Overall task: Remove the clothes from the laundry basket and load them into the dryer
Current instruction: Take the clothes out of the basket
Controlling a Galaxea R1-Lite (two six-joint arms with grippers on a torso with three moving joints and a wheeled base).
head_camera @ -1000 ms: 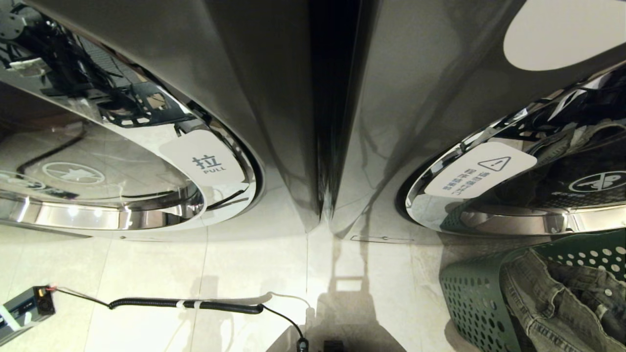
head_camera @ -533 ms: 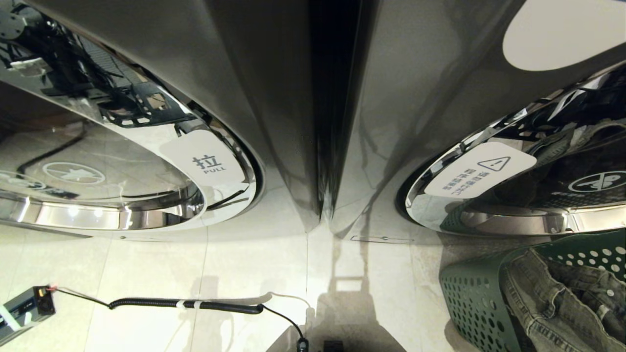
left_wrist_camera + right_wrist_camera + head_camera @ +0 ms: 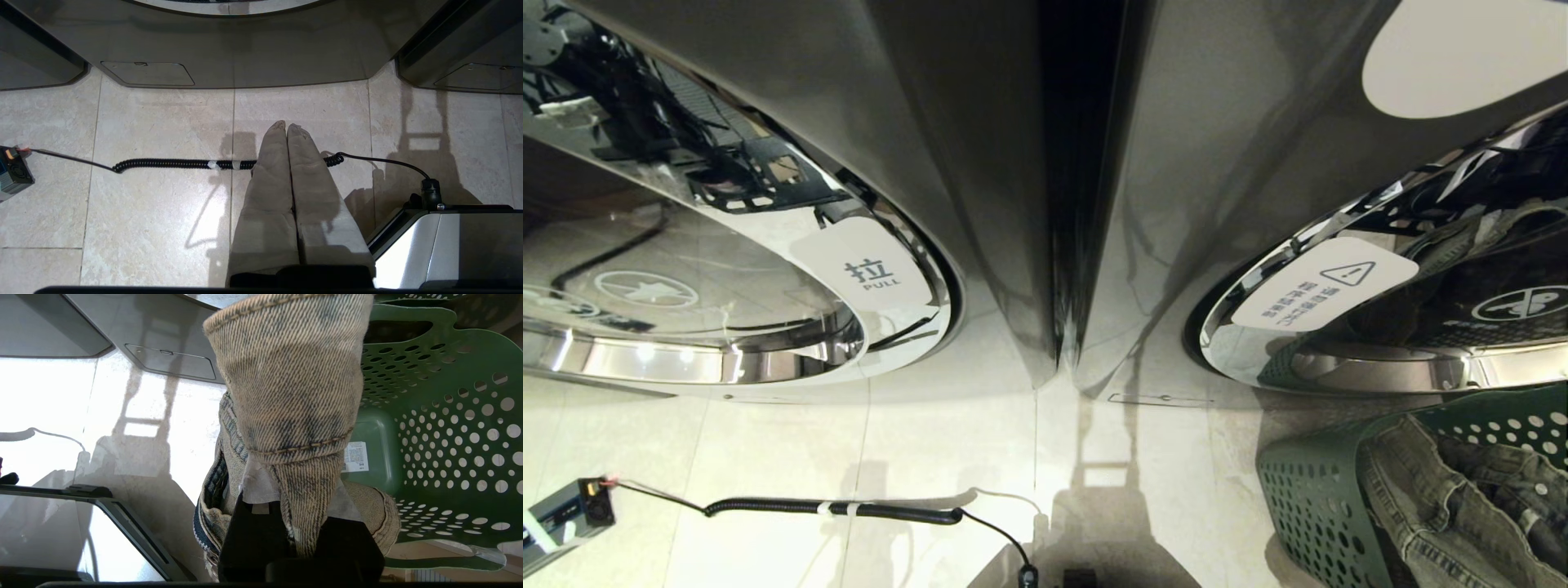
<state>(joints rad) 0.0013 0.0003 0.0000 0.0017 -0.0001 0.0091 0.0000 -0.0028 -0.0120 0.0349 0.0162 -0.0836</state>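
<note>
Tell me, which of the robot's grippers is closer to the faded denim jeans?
Right. The right gripper is shut on the faded denim jeans, beside the green perforated plastic laundry basket. The left gripper is shut over the coiled black cable, away from them.

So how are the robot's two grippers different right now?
The left gripper is shut on nothing, its pale fingers pressed together above the tiled floor, over a coiled black cable. The right gripper is shut on a fold of denim jeans beside the green laundry basket, and the cloth hides most of its fingers. Both are closed.
</note>
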